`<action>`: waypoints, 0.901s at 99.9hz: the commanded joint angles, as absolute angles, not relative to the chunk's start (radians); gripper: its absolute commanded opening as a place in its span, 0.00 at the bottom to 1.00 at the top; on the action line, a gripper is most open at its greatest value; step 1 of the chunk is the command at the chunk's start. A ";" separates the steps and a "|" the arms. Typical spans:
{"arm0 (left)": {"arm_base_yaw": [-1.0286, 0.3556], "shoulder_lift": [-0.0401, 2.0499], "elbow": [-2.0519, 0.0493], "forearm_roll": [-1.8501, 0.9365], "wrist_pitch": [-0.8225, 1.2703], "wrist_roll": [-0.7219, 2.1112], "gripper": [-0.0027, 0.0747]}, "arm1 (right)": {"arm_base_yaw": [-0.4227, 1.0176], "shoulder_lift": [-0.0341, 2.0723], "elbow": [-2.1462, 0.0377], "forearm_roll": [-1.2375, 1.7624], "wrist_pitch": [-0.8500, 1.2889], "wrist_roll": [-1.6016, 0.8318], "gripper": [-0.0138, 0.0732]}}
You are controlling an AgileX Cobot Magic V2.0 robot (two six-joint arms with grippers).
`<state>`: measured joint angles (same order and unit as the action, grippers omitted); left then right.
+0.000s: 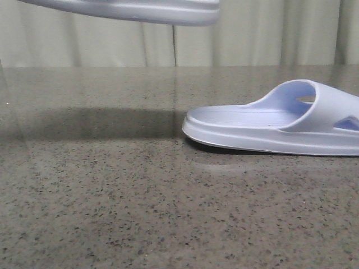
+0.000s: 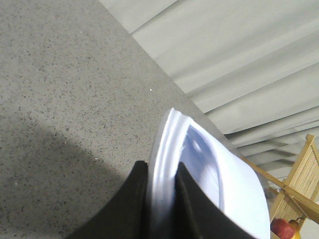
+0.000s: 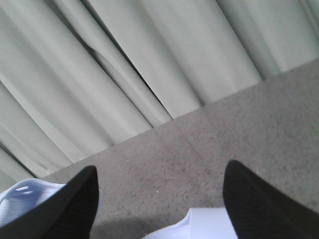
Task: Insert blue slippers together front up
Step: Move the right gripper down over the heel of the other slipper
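Note:
One pale blue slipper [image 1: 280, 126] lies flat on the speckled table at the right of the front view, strap to the right. The other blue slipper [image 1: 140, 10] hangs in the air at the top of that view, only its sole edge showing. My left gripper [image 2: 162, 172] is shut on this raised slipper [image 2: 219, 184], its black fingers [image 2: 134, 199] clamped on the sole's rim. My right gripper [image 3: 159, 174] is open, and a pale blue slipper part [image 3: 204, 224] lies between its fingers, with another part [image 3: 22, 199] by one finger. Neither gripper shows in the front view.
Pale curtains [image 1: 252, 33] hang behind the table's far edge. A wooden rack [image 2: 299, 184] with a red fruit [image 2: 284, 228] stands beyond the table in the left wrist view. The raised slipper casts a dark shadow [image 1: 95, 123] on the table.

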<state>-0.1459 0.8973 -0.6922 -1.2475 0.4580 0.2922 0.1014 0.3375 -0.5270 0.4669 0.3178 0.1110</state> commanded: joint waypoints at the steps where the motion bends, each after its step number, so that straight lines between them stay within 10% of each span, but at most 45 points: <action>1: -0.154 0.873 -0.717 -1.294 0.460 0.294 0.06 | 0.094 0.356 -0.514 0.475 0.246 0.227 0.68; 90: -0.154 0.869 -0.717 -1.292 0.476 0.314 0.06 | 0.019 0.500 -0.422 0.458 0.335 0.430 0.68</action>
<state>-0.1459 0.8803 -0.6922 -1.2490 0.4865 0.3076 0.0249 0.4399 -0.3957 0.4611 0.4000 0.4318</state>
